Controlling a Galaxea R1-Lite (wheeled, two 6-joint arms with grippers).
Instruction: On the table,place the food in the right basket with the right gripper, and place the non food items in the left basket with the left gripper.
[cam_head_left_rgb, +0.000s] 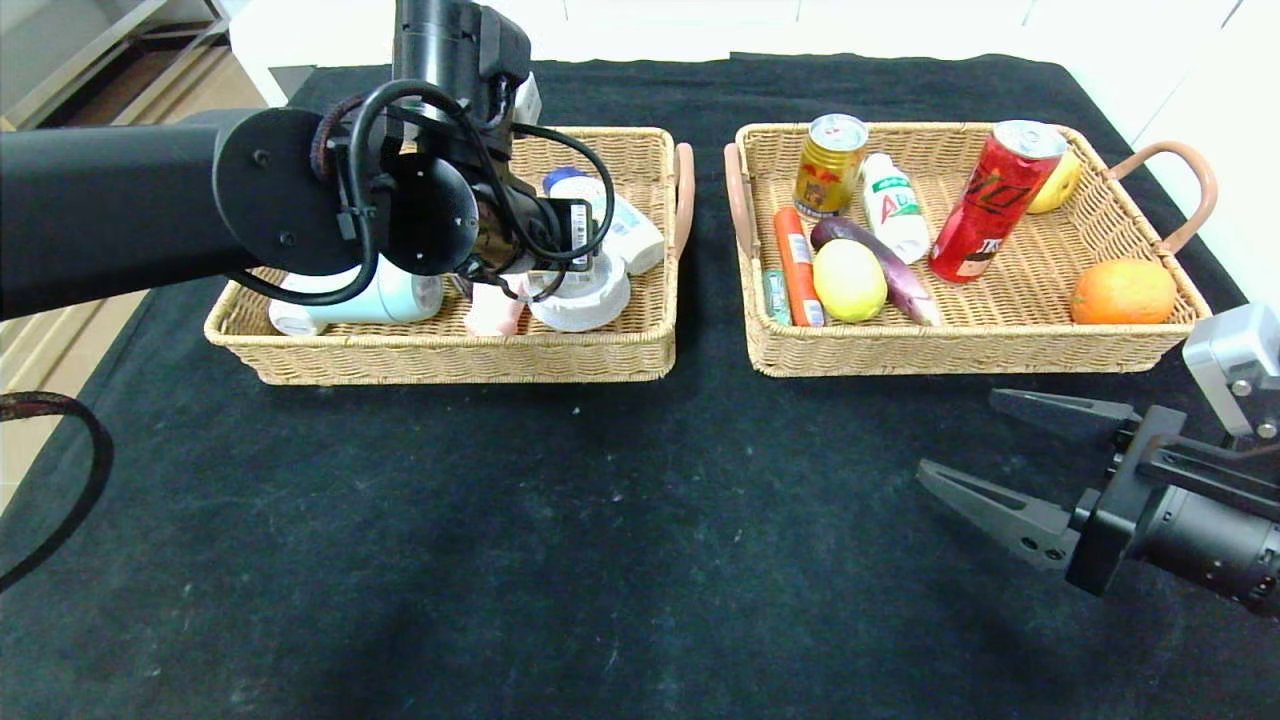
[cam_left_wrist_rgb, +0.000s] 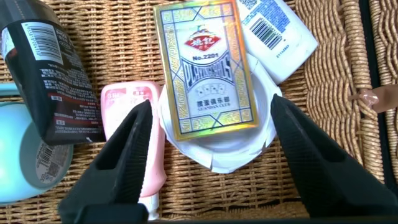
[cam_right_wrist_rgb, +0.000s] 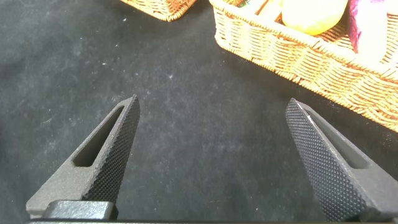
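Note:
Over the left basket (cam_head_left_rgb: 450, 355), my left gripper (cam_left_wrist_rgb: 210, 102) is open, its fingers clear on either side of the flat cream box (cam_left_wrist_rgb: 205, 68). The box lies on a white round lid (cam_left_wrist_rgb: 230, 149). Beside it are the black tube (cam_left_wrist_rgb: 53, 74) and the light blue bottle (cam_left_wrist_rgb: 25, 155) on its side. In the right basket (cam_head_left_rgb: 960, 350) are the red can (cam_head_left_rgb: 990, 200), the lemon (cam_head_left_rgb: 849, 280) and the orange-red sausage (cam_head_left_rgb: 797, 265). My right gripper (cam_head_left_rgb: 957, 433) hangs open and empty over the black table (cam_head_left_rgb: 600, 520), in front of that basket.
The right basket also holds a gold can (cam_head_left_rgb: 828, 165), a white bottle (cam_head_left_rgb: 895, 205), an eggplant (cam_head_left_rgb: 880, 262), an orange (cam_head_left_rgb: 1122, 291) and a yellow fruit (cam_head_left_rgb: 1058, 182). A pink tube (cam_left_wrist_rgb: 140, 143) and a white tube (cam_left_wrist_rgb: 277, 31) lie in the left basket.

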